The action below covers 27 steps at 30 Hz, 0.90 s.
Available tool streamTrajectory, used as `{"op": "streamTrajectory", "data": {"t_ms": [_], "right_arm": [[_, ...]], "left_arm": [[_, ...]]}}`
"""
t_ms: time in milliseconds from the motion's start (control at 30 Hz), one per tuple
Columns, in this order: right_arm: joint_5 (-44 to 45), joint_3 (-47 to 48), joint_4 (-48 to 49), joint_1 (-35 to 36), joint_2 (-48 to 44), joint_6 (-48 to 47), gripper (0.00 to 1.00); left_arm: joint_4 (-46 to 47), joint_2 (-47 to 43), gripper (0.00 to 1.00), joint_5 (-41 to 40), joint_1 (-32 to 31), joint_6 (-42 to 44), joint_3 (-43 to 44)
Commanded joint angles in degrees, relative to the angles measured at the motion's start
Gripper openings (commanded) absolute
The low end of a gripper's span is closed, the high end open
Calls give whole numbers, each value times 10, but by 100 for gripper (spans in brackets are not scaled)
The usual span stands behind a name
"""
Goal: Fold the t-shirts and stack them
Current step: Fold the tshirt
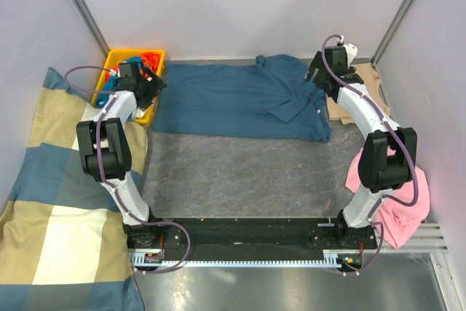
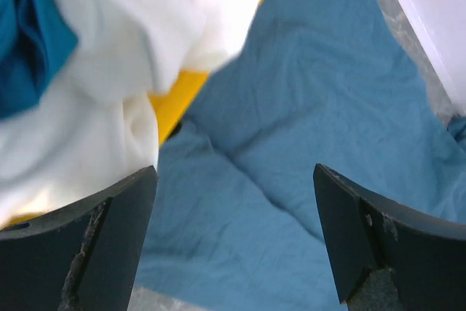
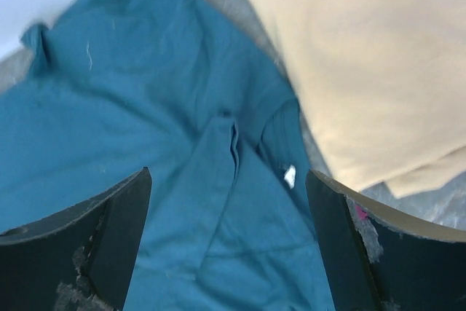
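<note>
- Large dark teal-blue cloth t-shirt (image 1: 233,103): spread along the far side of the grey table (image 1: 240,172), rumpled at its right end, not yet folded small.
- Tan-beige cloth t-shirt (image 3: 364,56): flat just beside it at far right, judged already folded.
- Stack: none seen; most work judged left.
- Left gripper (image 2: 234,180): jaws wide apart, nothing held, over the teal shirt's left edge beside a yellow plastic bin (image 1: 114,54).
- Right gripper (image 3: 227,180): jaws wide apart, nothing held, over its right end.

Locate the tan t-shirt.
Top view: the tan t-shirt lies at the table's far right, beside the teal t-shirt, partly behind the right arm.
</note>
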Motion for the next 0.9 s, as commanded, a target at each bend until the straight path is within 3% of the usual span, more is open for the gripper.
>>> {"op": "streamTrajectory", "data": {"t_ms": [0, 333, 533, 867], "right_arm": [[-40, -48, -29, 11, -43, 1, 95], [6, -150, -75, 14, -76, 5, 92], [5, -229, -50, 15, -96, 19, 88], [7, -270, -36, 14, -100, 24, 85]], "left_arm": [[36, -70, 96, 25, -18, 4, -86], [51, -116, 95, -40, -121, 46, -164], [50, -89, 95, -54, -129, 52, -163], [40, -87, 94, -67, -129, 52, -166]]}}
